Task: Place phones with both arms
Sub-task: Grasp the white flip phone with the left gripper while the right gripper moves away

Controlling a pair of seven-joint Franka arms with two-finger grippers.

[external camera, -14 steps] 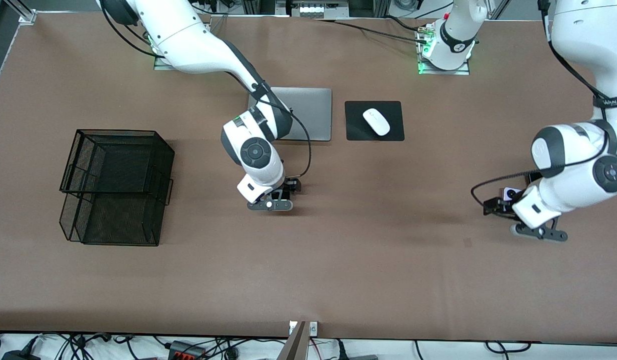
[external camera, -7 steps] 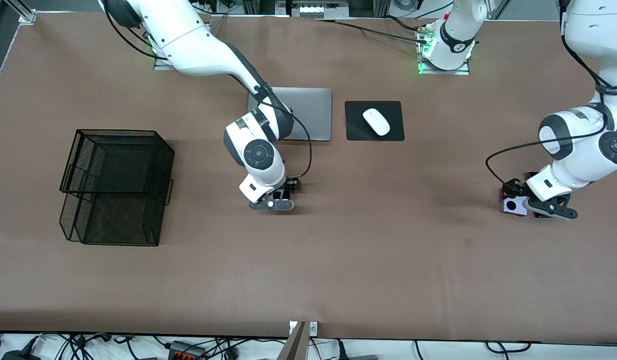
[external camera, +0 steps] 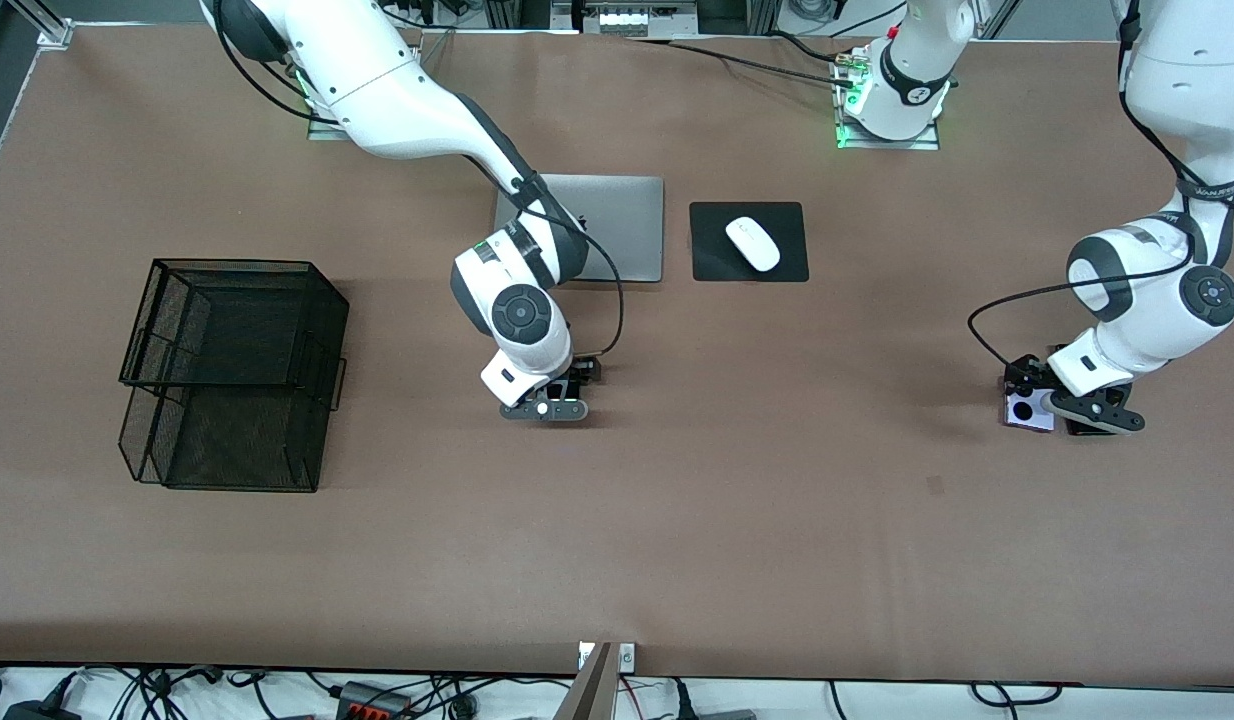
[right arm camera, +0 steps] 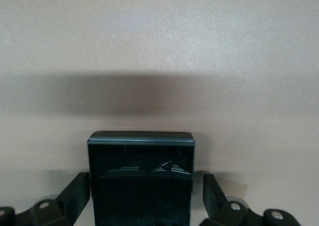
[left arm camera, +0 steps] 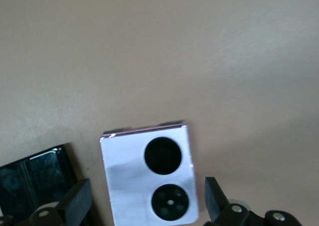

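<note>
- Brown table (external camera: 777, 540) (a plain matte sheet) spreads under both pincers
- Silver laptop (external camera: 622, 235), lid shut, lies farther from the front camera than the right gripper (external camera: 544, 410), close to it
- Black mouse pad (external camera: 712, 262) lies just beside the laptop, toward the left arm's end, between the two pincers and farther from the front camera than both
- White mouse (external camera: 753, 243) rests on that pad, set at a slant
- Black wire-mesh basket (external camera: 227, 375) (two tiers, it seems) stands well apart from the right gripper, toward the right arm's end, and farthest from the left gripper (external camera: 1067, 410)
- Tangled cables (external camera: 377, 695) run along the table's edge nearest the front camera
</note>
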